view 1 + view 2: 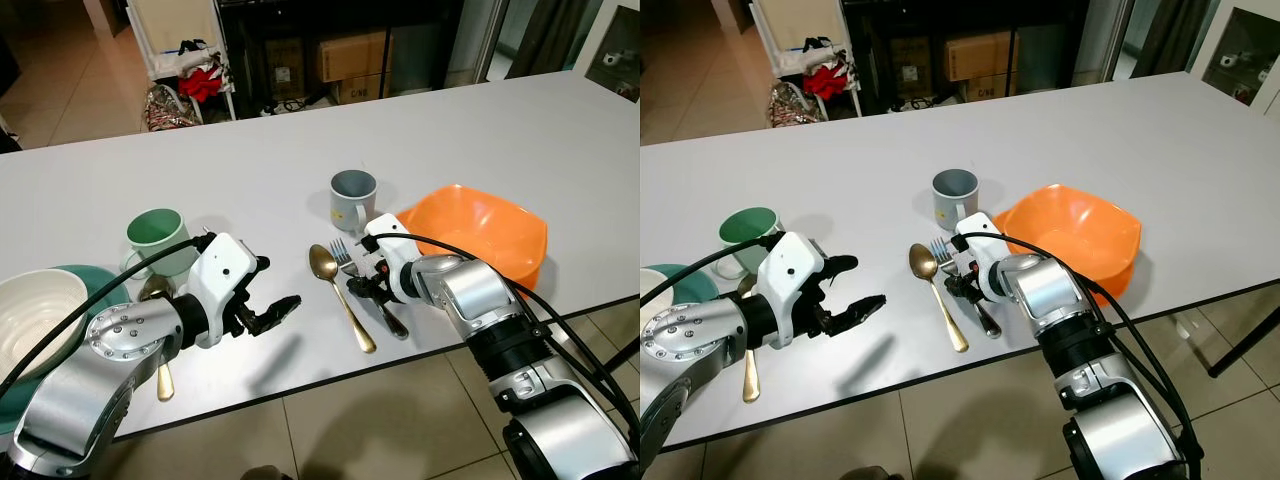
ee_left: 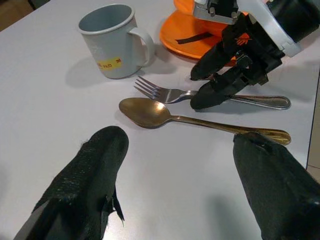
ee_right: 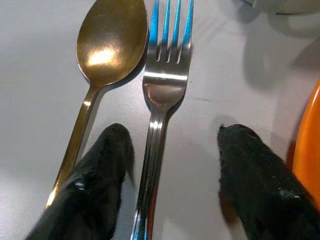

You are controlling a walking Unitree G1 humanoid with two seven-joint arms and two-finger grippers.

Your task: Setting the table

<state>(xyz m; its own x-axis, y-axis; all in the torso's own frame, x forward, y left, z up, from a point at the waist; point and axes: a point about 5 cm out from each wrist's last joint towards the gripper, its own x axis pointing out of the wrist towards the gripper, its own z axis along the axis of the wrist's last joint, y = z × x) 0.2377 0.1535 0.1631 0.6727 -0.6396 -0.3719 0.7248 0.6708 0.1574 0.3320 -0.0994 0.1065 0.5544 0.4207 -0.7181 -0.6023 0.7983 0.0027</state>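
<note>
right gripper [image 3: 170, 175]: we're spread astride the fork [image 3: 162, 95] handle, lining up a pinch
left gripper [image 2: 175, 185]: spread, idle

Between our right gripper's [image 3: 167, 187] spread black fingers lies the silver metal fork [image 3: 162, 95], the gold metal spoon [image 3: 102, 60] just beside it.

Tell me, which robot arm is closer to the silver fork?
Right. The right end effector sits over the fork, its fingers straddling the handle. The left end effector hovers left of the gold spoon.
</note>
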